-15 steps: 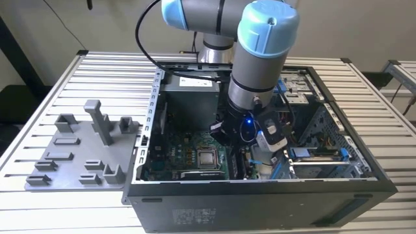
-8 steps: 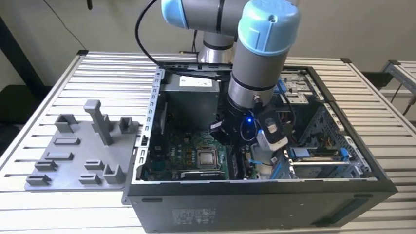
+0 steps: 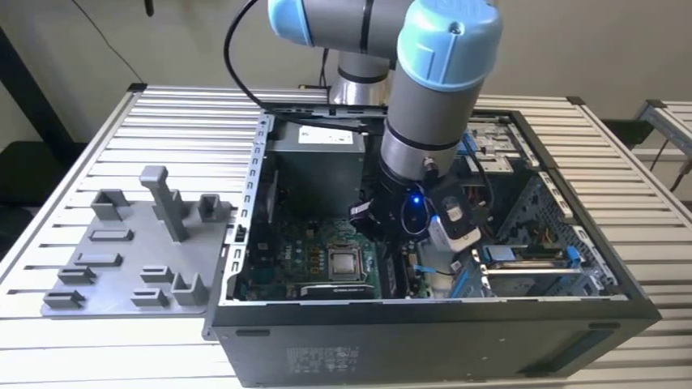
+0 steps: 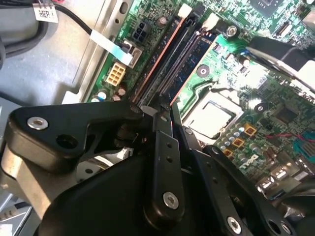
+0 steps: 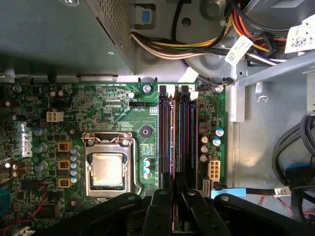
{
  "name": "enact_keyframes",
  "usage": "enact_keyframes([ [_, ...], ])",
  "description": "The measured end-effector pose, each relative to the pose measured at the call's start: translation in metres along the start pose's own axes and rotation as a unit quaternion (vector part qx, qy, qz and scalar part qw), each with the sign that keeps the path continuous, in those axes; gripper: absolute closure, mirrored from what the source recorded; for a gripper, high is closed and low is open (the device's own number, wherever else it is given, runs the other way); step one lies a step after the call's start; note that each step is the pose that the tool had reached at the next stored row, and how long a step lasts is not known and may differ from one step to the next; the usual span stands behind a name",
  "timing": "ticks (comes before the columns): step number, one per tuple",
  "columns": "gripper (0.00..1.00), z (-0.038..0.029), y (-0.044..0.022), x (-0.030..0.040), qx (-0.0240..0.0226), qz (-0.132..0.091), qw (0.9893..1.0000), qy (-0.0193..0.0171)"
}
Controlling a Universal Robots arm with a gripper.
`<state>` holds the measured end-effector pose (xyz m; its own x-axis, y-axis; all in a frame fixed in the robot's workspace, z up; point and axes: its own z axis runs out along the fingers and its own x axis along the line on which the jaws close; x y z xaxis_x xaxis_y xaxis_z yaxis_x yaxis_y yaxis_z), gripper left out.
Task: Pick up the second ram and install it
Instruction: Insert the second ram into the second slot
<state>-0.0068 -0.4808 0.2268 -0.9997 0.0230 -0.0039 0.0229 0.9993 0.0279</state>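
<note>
Black hand (image 5: 175, 209) low inside open computer case (image 3: 433, 324) | fingers drawn narrow, pinching the second ram (image 5: 175, 220) edge-on | stick directly above the motherboard slots (image 5: 176, 135) | CPU socket (image 5: 109, 169) just beside hand

Green circuit board (image 5: 123, 105) with silver processor socket (image 5: 108, 169), black memory slots (image 5: 165, 132), black gripper (image 5: 174, 196), grey-and-pale-blue robot arm (image 3: 433, 89), dark grey computer case (image 3: 433, 340), grey ribbed table (image 3: 141, 154), grey plastic tray (image 3: 119, 267), yellow, orange and black cables (image 5: 197, 46).
</note>
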Motion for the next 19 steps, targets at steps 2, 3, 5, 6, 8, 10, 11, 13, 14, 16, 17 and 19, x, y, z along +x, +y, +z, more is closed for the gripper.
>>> enact_keyframes([
  [2, 0.86, 0.0008, -0.0001, 0.0000, 0.0001, 0.000, 1.0000, 0.0000],
  [3, 0.86, 0.0008, 0.0000, 0.0000, 0.0001, 0.000, 1.0000, 0.0000],
  [5, 0.86, 0.0015, 0.0001, 0.0000, 0.0000, 0.000, 1.0000, 0.0000],
  [6, 0.86, 0.0018, 0.0005, -0.0001, -0.0001, 0.000, 1.0000, 0.0000],
  [8, 0.86, 0.0020, 0.0008, 0.0000, -0.0001, 0.000, 1.0000, 0.0000],
  [10, 0.86, 0.0022, 0.0008, 0.0000, 0.0001, 0.000, 1.0000, 0.0001],
  [11, 0.86, 0.0024, 0.0008, 0.0000, 0.0000, 0.000, 1.0000, 0.0000],
  [13, 0.86, 0.0032, 0.0009, 0.0000, -0.0002, 0.000, 1.0000, 0.0000],
  [14, 0.86, 0.0037, 0.0008, 0.0000, -0.0002, 0.000, 1.0000, 0.0000],
  [16, 0.86, 0.0043, 0.0008, 0.0000, -0.0001, 0.000, 1.0000, 0.0000],
  [17, 0.86, 0.0045, 0.0008, -0.0001, -0.0001, 0.000, 1.0000, 0.0000],
  [19, 0.86, 0.0045, 0.0008, -0.0001, 0.0000, 0.000, 1.0000, 0.0000],
])
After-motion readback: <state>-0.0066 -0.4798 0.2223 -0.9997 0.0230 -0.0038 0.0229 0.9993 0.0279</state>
